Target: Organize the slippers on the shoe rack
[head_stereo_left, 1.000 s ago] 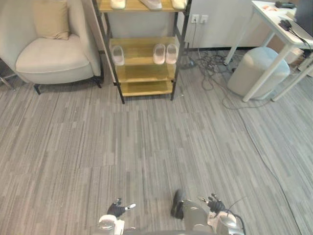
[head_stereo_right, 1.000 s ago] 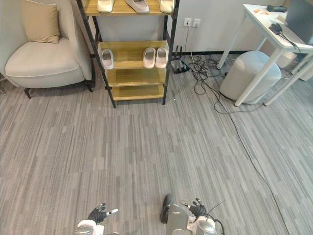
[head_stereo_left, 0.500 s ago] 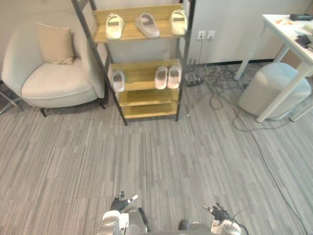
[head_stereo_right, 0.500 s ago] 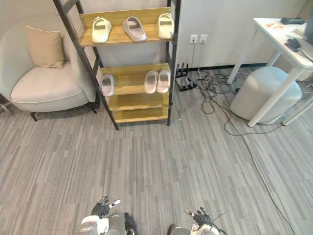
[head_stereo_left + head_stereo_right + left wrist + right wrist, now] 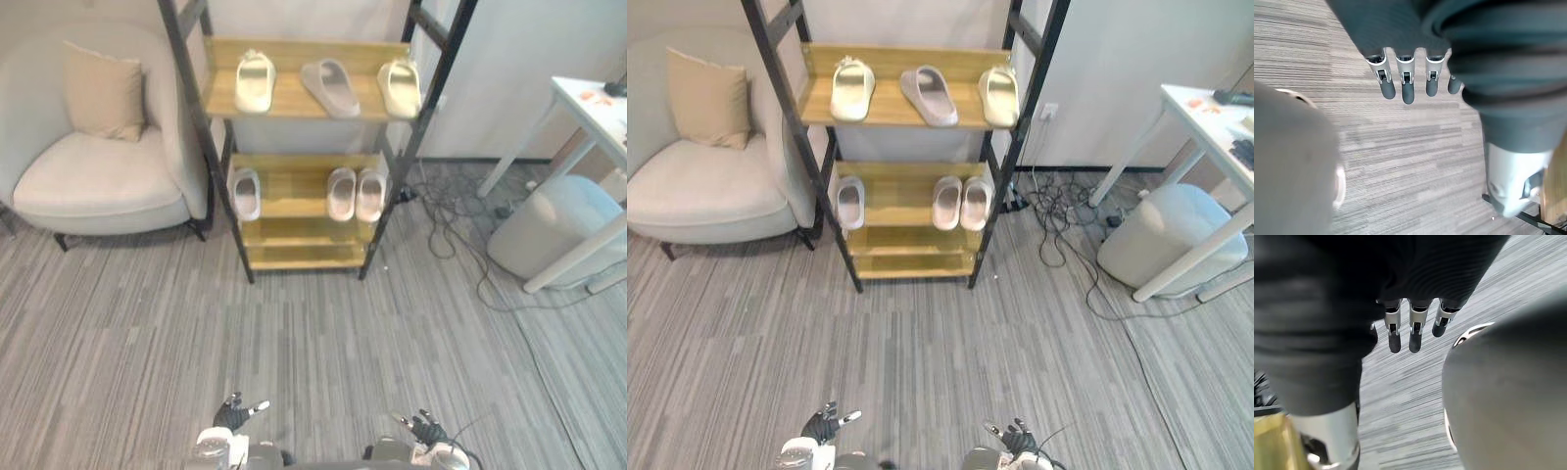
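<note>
slippers (image 5: 341, 193) are all found on the shoe rack (image 5: 304, 235), none on the floor (image 5: 313, 343) and none in a hand. on the upper shelf (image 5: 290, 102) a left cream slipper (image 5: 255, 82), a grey slipper (image 5: 331, 88) and a right cream slipper (image 5: 399, 87) are laid apart from one another. on the middle shelf (image 5: 294, 181) a lone slipper (image 5: 245, 193) is set at the left end, and a pale pair (image 5: 357, 194) is set side by side, touching, towards the right.

the rack is placed straight ahead of the robot and well apart from both hands, with bare floor between. nearly every slipper is laid with its long axis running front to back. the grey slipper alone is slanted across its shelf, so it is judged the likeliest one to be straightened. it lies about midway between the two arms. the lone slipper is roughly in line with the left hand (image 5: 233, 415), and the right cream slipper and the pair are nearer the right hand (image 5: 423, 428).

both hands are held low at the near edge of the scene. in each wrist view the fingers (image 5: 1406, 88) are seen hanging straight and slightly spread, with nothing between them and only floor beyond.

the top of the rack is cut off. the back of the middle shelf is shaded by the shelf above, and part of the lowest shelf (image 5: 304, 258) is hidden under the shelf above it. which end of each slipper is the toe cannot be made out with certainty.
</note>
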Tool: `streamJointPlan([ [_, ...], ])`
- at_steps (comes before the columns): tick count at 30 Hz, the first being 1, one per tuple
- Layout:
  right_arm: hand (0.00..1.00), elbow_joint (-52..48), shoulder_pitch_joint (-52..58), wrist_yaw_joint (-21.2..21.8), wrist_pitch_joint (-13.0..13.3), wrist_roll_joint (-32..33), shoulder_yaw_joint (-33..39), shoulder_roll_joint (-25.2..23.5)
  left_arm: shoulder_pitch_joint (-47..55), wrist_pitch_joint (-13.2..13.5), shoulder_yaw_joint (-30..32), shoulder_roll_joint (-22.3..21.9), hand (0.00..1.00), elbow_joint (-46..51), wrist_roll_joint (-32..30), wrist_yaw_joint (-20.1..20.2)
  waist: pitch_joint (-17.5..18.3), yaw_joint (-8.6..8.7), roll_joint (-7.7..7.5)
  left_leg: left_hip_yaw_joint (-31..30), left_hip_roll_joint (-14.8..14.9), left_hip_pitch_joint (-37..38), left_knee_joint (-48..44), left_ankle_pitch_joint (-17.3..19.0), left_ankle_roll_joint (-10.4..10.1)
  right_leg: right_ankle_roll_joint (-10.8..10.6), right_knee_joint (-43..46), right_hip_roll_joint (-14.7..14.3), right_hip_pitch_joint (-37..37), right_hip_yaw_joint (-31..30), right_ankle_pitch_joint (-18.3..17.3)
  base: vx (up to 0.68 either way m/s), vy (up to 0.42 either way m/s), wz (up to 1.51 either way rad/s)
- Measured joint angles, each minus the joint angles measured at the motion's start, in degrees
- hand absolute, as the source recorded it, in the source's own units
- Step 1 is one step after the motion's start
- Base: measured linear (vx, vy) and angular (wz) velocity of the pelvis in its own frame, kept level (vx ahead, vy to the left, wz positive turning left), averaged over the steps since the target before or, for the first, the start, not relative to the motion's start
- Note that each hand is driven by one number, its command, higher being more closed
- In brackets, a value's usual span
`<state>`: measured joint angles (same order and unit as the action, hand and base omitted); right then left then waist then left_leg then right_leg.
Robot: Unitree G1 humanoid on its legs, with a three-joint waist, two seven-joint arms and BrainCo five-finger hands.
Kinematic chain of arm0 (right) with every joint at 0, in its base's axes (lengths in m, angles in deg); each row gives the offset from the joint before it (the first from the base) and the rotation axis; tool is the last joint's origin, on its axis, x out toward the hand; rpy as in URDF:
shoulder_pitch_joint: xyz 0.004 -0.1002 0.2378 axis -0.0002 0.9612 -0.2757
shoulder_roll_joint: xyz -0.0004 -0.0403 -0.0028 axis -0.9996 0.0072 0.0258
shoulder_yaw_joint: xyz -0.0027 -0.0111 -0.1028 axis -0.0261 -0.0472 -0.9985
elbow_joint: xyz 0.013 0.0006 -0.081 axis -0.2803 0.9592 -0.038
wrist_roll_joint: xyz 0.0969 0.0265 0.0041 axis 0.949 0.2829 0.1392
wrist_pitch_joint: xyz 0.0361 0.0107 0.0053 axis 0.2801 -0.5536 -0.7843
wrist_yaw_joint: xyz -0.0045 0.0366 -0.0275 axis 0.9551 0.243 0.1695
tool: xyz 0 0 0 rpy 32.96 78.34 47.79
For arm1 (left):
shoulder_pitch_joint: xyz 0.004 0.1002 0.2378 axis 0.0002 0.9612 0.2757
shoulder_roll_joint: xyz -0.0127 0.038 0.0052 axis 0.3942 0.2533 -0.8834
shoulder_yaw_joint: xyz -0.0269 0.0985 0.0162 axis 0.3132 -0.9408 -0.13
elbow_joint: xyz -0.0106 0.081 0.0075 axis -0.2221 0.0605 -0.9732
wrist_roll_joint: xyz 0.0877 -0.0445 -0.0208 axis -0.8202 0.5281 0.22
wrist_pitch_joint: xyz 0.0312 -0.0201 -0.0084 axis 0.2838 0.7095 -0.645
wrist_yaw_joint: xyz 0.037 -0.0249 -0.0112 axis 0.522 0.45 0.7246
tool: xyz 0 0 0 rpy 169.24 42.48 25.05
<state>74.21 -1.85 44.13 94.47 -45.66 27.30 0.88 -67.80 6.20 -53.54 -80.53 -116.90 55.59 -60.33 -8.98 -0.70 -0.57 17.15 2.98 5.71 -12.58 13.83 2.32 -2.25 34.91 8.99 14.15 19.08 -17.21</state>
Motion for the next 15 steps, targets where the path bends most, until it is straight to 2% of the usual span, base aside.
streamJointPlan([
  [1,0.0,-0.31,0.02,0.0,0.16,0.03,0.08,0.17,-0.23,0.01,-0.5,-0.17,0.0,0.05,0.03,0.0,-0.32,0.48,0.48,-0.94,0.81,0.92,0.84,0.0,-0.01,0.7,-6.1,-1.56,1.52,-0.21,1.96,0.38,-0.123,0.49],
  [2,0.0,-0.6,-0.11,0.02,0.35,0.11,0.08,0.37,-0.03,-0.01,-0.57,-0.33,0.0,0.03,0.04,0.0,-0.48,0.82,0.67,-1.72,1.41,2.12,1.85,0.05,-0.16,0.68,-12.14,-2.85,2.36,-1.3,5.53,0.41,-0.148,0.55],
  [3,0.0,-0.7,0.21,0.03,0.35,0.06,0.0,0.42,0.61,0.02,-0.56,-0.18,0.0,0.03,-0.06,0.04,-0.29,1.07,0.29,-2.58,1.55,3.14,2.36,0.16,-1.31,-0.27,-20.34,-3.49,1.74,-2.78,10.98,0.35,-0.13,0.58],
  [4,0.0,-0.53,0.66,0.02,0.36,0.08,0.06,0.41,0.78,0.12,-0.51,0.14,0.0,-0.01,-0.2,0.14,-0.16,1.03,-0.32,-3.53,1.21,4.03,2.4,1.09,-3.36,-0.41,-23.31,-3.52,1.42,-4.25,17.95,0.45,-0.19,0.51],
  [5,0.0,-0.24,0.5,0.03,0.35,0.06,0.41,1.3,0.68,0.05,0.0,-0.32,0.0,-0.74,-0.58,0.17,-0.13,0.68,0.87,-4.64,2.86,6.01,2.31,2.86,-6.15,3.6,-20.71,-4.95,0.93,-4.48,20.16,0.44,-0.192,0.27],
  [6,0.0,-0.13,0.31,0.03,0.27,-0.03,0.35,1.66,0.86,0.12,0.61,-1.46,0.0,-1.07,-0.63,0.19,0.32,0.38,2.47,-4.72,4.83,6.26,1.61,2.87,-6.62,4.14,-19.85,-6.06,0.48,-4.04,18.47,0.52,-0.264,0.11],
  [8,0.0,-0.15,0.3,0.07,0.41,0.1,0.88,1.73,0.74,0.09,0.82,-2.16,0.0,-1.25,-0.74,0.32,0.56,0.48,3.83,-5.38,6.43,4.48,-2.95,1.91,-8.26,4.84,-19.99,-7.2,-0.31,-3.13,16.46,0.42,-0.235,0.09],
  [10,0.0,-0.19,0.48,-0.02,0.37,0.14,1.06,1.61,0.58,0.06,3.23,-3.0,0.0,-1.07,-0.89,0.45,0.16,0.54,4.5,-6.03,9.67,-1.13,-17.9,-0.21,-10.93,5.76,-22.6,-9.11,-4.43,-2.82,15.09,0.41,-0.249,0.05],
  [11,0.0,-0.31,0.67,-0.02,0.27,0.24,0.86,1.37,0.7,0.08,4.98,-2.98,0.0,-0.69,-0.92,0.39,-0.2,0.31,4.28,-6.16,11.83,-4.23,-27.5,-0.73,-10.33,6.32,-23.9,-9.85,-7.42,-2.64,14.1,0.33,-0.176,-0.01],
  [13,0.0,-0.35,1.58,-0.07,0.08,0.74,0.84,1.14,0.96,0.12,5.15,-2.9,0.0,0.51,-0.89,0.38,-0.61,0.16,3.74,-4.64,14.12,-8.01,-36.47,0.07,-9.82,6.4,-25.53,-10.16,-12.53,-2.4,12.42,0.27,-0.091,0.06],
  [15,0.0,-0.76,2.12,-0.06,0.01,1.24,0.89,0.94,1.06,0.24,4.91,-2.9,0.0,1.63,-0.69,0.3,-0.57,0.17,3.58,-1.6,14.6,-11.52,-34.3,1.07,-8.24,5.8,-28.11,-9.92,-16.33,-2.55,11.72,0.23,-0.019,0.08],
])
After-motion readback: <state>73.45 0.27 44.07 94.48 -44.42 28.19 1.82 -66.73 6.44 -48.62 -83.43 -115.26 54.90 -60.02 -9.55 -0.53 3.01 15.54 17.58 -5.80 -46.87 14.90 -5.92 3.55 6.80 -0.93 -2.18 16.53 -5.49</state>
